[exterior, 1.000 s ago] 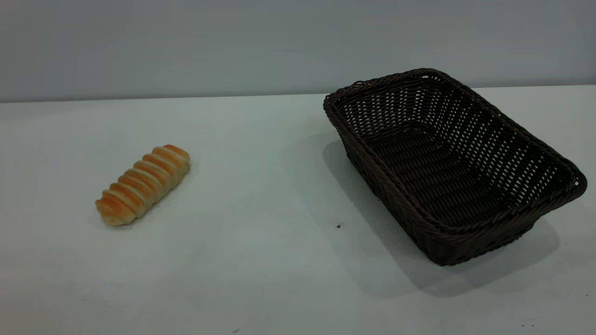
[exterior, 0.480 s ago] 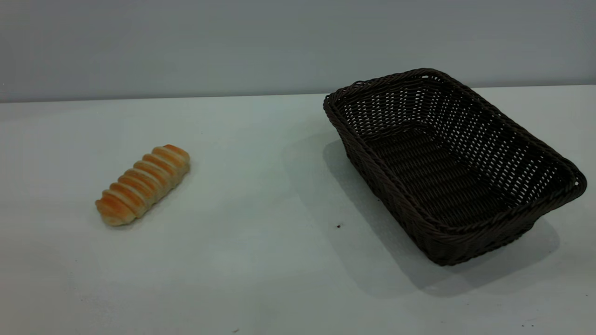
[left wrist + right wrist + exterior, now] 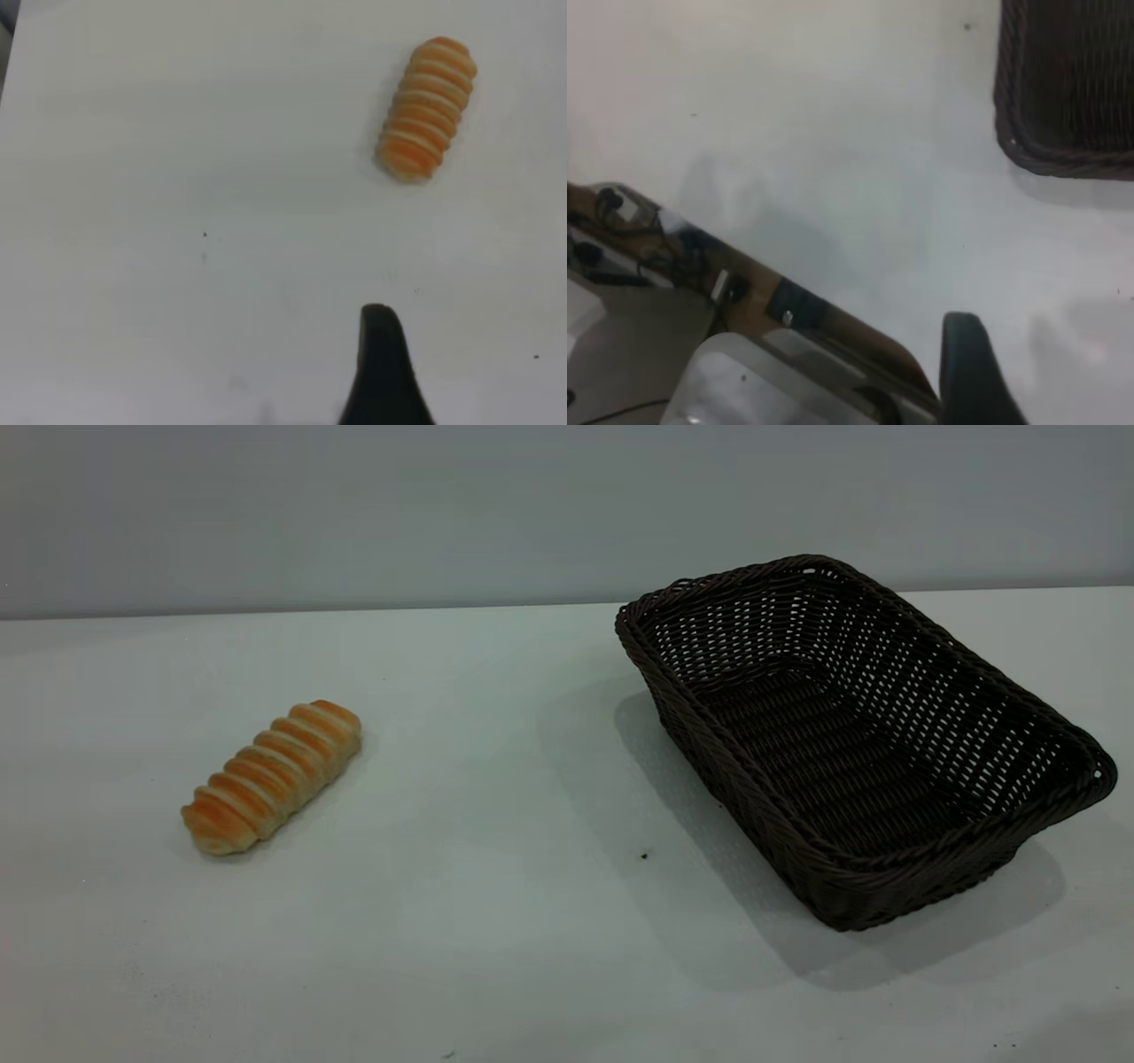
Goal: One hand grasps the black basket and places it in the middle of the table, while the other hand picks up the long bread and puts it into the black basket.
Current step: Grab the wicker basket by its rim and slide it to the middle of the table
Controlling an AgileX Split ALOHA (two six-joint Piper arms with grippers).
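On the broad white counter, the small striped golden-orange long bread lies at left of the exterior frame, well apart from the large dark woven black basket at right. One black finger of each gripper shows in the wrist views; whether my jaws are apart, I cannot tell.

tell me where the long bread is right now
In the exterior view the bread lies on the white table at the left side, well apart from the empty black basket on the right; nothing touches it.
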